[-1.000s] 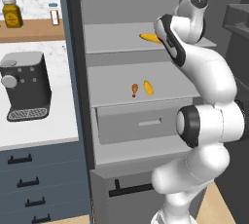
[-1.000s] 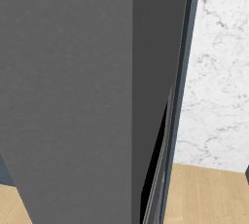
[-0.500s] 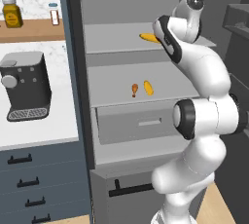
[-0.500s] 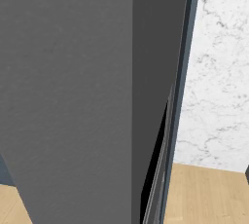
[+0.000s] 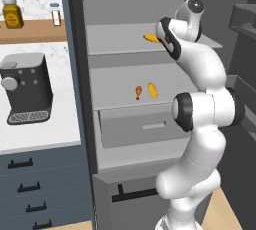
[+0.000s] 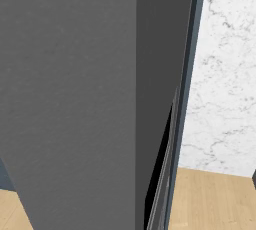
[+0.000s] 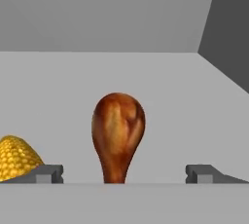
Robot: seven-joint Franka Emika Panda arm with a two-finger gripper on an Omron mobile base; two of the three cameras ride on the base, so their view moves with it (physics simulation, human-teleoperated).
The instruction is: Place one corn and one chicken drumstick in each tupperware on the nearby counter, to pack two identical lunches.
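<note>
In the open fridge, one corn (image 5: 150, 38) lies on the upper shelf. My gripper (image 5: 163, 35) is at that shelf, just right of the cob. In the hand view my gripper (image 7: 124, 173) stands open. A chicken drumstick (image 7: 118, 133) lies between its fingertips (image 7: 47, 173), bulbous end away from me, untouched. The cob (image 7: 17, 158) is just outside the left fingertip. On the middle shelf lie a second drumstick (image 5: 138, 91) and a second corn (image 5: 152, 90), side by side. The tupperware is out of view.
The white marbled counter (image 5: 47, 131) sits left of the fridge and carries a dark coffee machine (image 5: 26, 88). A wooden wall shelf (image 5: 30, 30) above it holds jars. A grey fridge drawer (image 5: 142, 126) sits below the middle shelf. The fridge door (image 6: 90, 99) stands close in the right base view.
The arm has reached a little further left and into the upper shelf, toward the cob. The jaws have stayed wide open. The food has not moved.
</note>
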